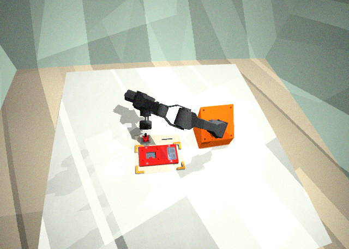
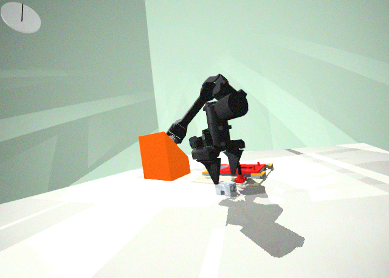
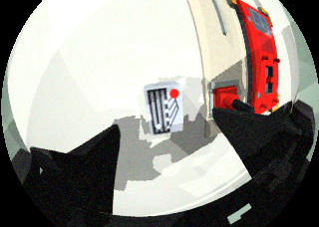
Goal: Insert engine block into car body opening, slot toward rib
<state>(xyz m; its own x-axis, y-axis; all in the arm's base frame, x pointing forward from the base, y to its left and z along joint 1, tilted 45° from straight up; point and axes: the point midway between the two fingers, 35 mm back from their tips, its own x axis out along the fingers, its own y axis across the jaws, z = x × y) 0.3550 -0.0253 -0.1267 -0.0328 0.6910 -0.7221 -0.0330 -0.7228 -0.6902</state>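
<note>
The grey engine block (image 2: pixel 225 189) (image 3: pixel 163 108) lies on the table outside the car body, beside the beige board. In the wrist view its top shows dark slots on the left and a red dot on the right. It is hidden in the top view. My gripper (image 1: pixel 145 125) (image 2: pixel 225 178) (image 3: pixel 167 120) is open and empty, low above the block, one finger toward each side. The red car body (image 1: pixel 163 161) (image 3: pixel 261 44) lies flat on the board, and its rectangular opening (image 1: pixel 150 155) (image 3: pixel 269 80) holds no block. The rib is too small to make out.
A red piece with a black upright stick (image 1: pixel 145 138) (image 2: pixel 240 179) (image 3: pixel 225 99) stands on the beige board (image 1: pixel 157 169) (image 3: pixel 209 48), close to one finger. Yellow corner brackets (image 1: pixel 139 171) surround the car body. A large orange block (image 1: pixel 217 114) (image 2: pixel 157 159) stands by the arm's base.
</note>
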